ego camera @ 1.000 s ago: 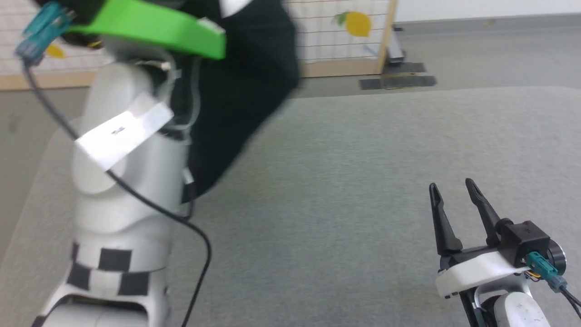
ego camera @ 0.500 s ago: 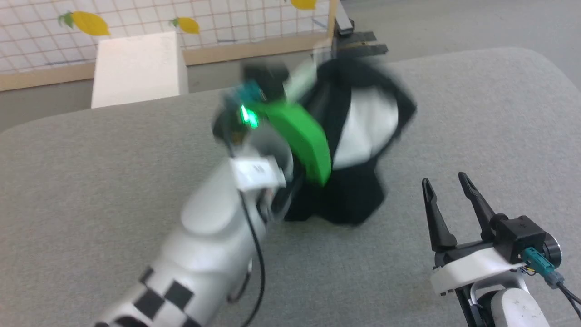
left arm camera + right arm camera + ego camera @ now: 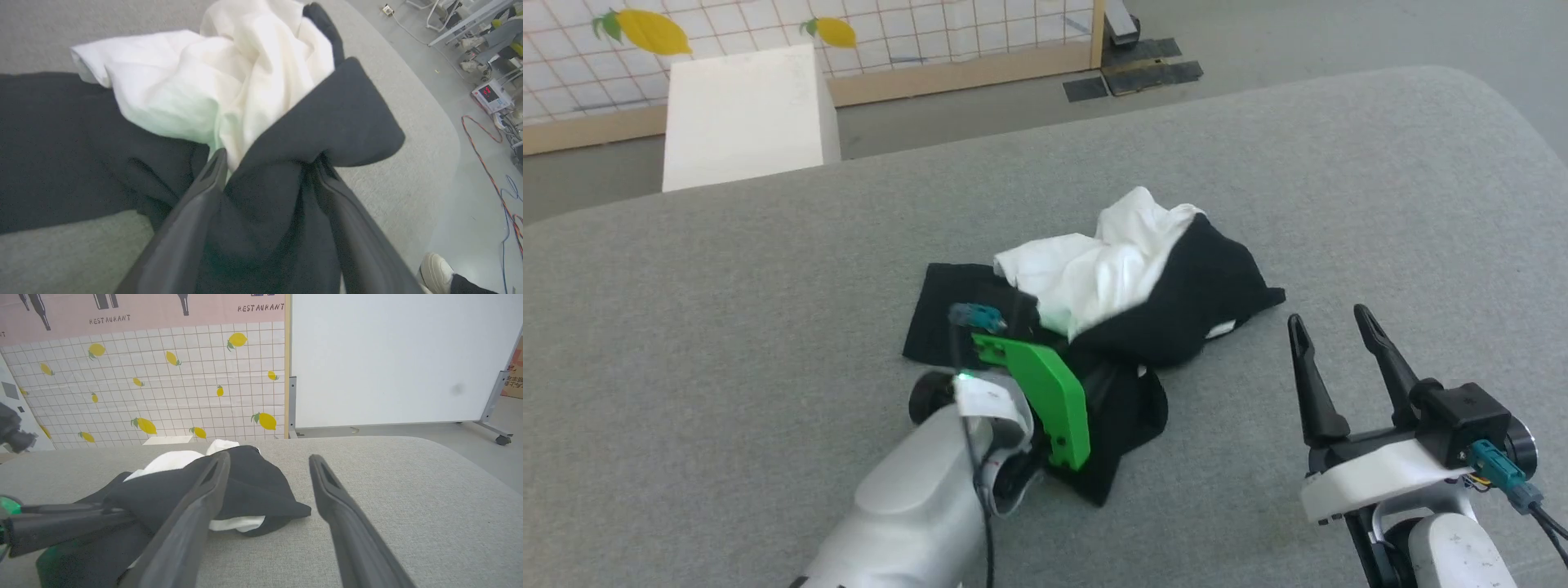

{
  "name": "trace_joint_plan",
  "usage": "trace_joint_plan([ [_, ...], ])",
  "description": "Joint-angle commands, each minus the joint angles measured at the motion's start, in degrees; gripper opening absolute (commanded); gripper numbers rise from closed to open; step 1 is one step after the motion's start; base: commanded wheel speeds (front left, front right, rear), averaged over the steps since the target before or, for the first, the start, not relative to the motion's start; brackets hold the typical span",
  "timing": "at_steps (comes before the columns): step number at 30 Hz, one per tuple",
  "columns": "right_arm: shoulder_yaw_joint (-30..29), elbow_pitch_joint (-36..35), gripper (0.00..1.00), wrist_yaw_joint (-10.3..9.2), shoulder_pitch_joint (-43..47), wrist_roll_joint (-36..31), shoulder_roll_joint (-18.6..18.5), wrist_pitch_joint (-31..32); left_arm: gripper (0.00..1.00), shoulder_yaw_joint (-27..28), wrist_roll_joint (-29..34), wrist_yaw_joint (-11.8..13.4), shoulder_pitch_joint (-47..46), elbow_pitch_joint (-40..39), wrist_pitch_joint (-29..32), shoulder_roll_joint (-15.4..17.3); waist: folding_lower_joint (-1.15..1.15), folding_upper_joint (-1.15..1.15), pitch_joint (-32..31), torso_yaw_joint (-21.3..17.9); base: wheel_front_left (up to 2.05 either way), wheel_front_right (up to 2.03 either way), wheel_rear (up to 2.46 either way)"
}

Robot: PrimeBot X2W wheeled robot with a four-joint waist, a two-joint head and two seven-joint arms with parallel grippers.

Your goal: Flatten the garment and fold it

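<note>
Got the garment (image 3: 1176, 302) lying in a crumpled heap near the middle of the grey padded table (image 3: 768, 286), not flattened, not folded. Seeing white body panel bunched on the far side of the heap, with black cloth lapped over it on the right and spilling toward the robot, plus one flat black flap sticking out on the left. Reading left gripper (image 3: 269, 167) as spread: fingers (image 3: 192, 220) wide apart in left wrist view, dug into the near side of the heap, with black cloth filling the gap between them. Can't tell whether any cloth is snagged on a finger. In head view, green bracket (image 3: 1045, 396) on that wrist and pale forearm over the near edge of the cloth, fingertips hidden by it. Reading right gripper (image 3: 1330, 317) as spread too, with nothing between the fingers, over bare table just right of the heap and not touching it. From right wrist view, garment (image 3: 253, 486) ahead and to the left, partly behind the left-hand finger. Beyond the table's far edge: white box (image 3: 743, 114), lemon-print grid panel (image 3: 163, 384), white board (image 3: 388, 355). Also a person's shoe (image 3: 435, 267) at lower right of left wrist view.
</note>
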Motion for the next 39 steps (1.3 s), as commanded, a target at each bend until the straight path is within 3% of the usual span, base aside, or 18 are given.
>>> trace_joint_plan([
  [1,-0.06,-0.05,1.00,-0.10,-0.05,0.02,0.04,-0.25,1.00,1.38,-0.71,-0.42,0.74,-1.60,-3.38,0.78,0.00,0.00,-0.91,0.78,0.00,0.00,0.00],
  [4,-0.09,-0.52,1.00,-0.10,0.28,-0.25,0.04,0.02,1.00,3.97,0.49,-0.04,1.73,-5.58,-11.69,3.06,0.00,0.00,-1.67,1.57,0.00,0.00,0.00],
  [7,-0.33,-1.21,1.00,-0.10,0.90,-0.64,0.04,0.45,1.00,6.35,2.58,1.86,3.83,-9.46,-18.48,6.32,0.00,0.00,-2.46,2.74,0.00,0.00,0.00],
  [13,0.50,-3.08,1.00,-0.10,1.83,-1.10,0.04,1.50,1.00,17.76,8.75,6.23,11.04,-21.92,-21.27,10.48,0.00,0.00,-2.76,4.98,0.00,0.00,0.00],
  [17,3.90,-4.80,1.00,-0.10,2.26,-2.79,0.04,2.98,1.00,26.72,16.24,7.17,19.45,-30.49,-21.30,9.58,0.00,0.00,-2.41,6.87,0.00,0.00,0.00],
  [20,8.82,-5.48,1.00,-0.10,2.40,-4.50,0.04,5.72,1.00,31.29,21.01,6.25,24.18,-34.17,-21.30,8.21,0.00,0.00,-1.88,8.36,0.00,0.00,0.00],
  [23,15.37,-4.24,1.00,-0.10,2.07,-6.23,0.04,11.57,1.00,34.83,25.46,5.28,28.05,-36.65,-21.31,6.34,0.00,0.00,-1.26,9.87,0.00,0.00,0.00],
  [27,19.92,-0.29,1.00,-0.10,0.77,-5.88,0.04,19.74,1.00,38.89,28.40,3.37,31.06,-37.81,-21.31,3.77,0.00,0.00,0.01,11.67,0.00,0.00,0.00],
  [37,22.07,8.73,1.00,-0.10,-3.95,-7.26,-0.15,38.58,1.00,43.14,32.19,-0.99,30.48,-37.42,-21.32,0.50,0.00,0.00,4.23,15.68,0.00,0.00,0.00],
  [38,22.78,9.92,0.49,-0.10,-4.97,-6.36,-0.35,44.96,1.00,43.39,32.17,-1.69,29.86,-36.66,-21.32,0.18,0.00,0.00,5.00,16.08,0.00,0.00,0.00],
  [39,22.80,9.89,0.27,-0.10,-5.18,-5.98,-0.40,46.18,1.00,43.42,32.23,-1.81,29.75,-36.52,-21.32,0.13,0.00,0.00,5.06,16.10,0.00,0.00,0.00],
])
